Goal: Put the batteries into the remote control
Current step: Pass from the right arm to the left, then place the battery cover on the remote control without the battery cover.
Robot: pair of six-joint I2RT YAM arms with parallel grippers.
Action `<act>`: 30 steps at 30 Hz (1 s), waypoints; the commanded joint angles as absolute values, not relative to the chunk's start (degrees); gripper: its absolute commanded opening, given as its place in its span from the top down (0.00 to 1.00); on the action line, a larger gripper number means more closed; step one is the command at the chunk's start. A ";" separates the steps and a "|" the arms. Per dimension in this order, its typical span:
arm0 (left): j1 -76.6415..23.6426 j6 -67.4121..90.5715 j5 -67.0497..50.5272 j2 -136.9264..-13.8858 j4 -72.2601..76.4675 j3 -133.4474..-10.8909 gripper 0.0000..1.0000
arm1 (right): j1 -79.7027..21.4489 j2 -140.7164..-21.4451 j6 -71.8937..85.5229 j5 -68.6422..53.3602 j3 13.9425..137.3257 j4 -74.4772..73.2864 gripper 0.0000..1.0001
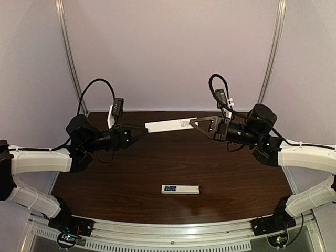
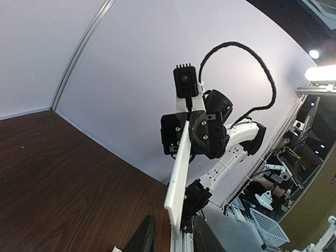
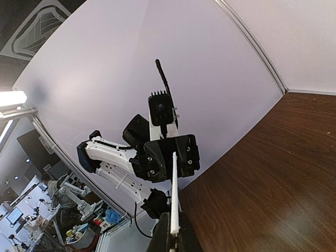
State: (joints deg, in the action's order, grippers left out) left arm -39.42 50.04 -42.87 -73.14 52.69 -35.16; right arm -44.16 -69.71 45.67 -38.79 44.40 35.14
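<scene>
The remote control lies flat on the table near the front middle. A blue battery sits in its recess at the left end. My right gripper is shut on the thin white cover strip and holds it level above the back of the table. In the right wrist view the strip shows edge-on between the shut fingers. My left gripper is open, its fingers on either side of the strip's free end, with a gap on both sides.
The dark wood table ends at a pale back wall with two metal rails. The arm bases and a metal bar run along the near edge.
</scene>
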 commanded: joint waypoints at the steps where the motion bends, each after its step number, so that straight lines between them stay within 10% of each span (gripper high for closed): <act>1: -39.64 50.43 -43.51 -73.96 56.09 -36.84 0.78 | -44.94 -70.28 46.46 -39.95 44.01 37.79 1.00; 9: -39.59 52.09 -43.96 -74.93 58.29 -35.93 1.00 | -45.18 -70.60 45.93 -40.85 43.26 37.62 0.96; 13: -39.58 53.85 -45.73 -75.32 55.24 -35.57 1.00 | -44.77 -67.66 38.42 -37.15 44.55 26.58 0.34; 17: -39.56 54.00 -46.67 -73.52 47.83 -33.49 1.00 | -44.60 -61.75 25.16 -27.81 46.00 11.24 0.01; 30: -40.68 60.48 -45.46 -76.50 43.66 -24.40 1.00 | -45.24 -67.49 -0.89 -25.95 59.29 -23.38 0.00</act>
State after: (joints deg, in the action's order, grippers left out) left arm -39.68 56.49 -45.06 -73.08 40.51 -26.87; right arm -44.56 -63.29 10.37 -25.80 54.96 -6.46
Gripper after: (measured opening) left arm 0.019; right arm 0.994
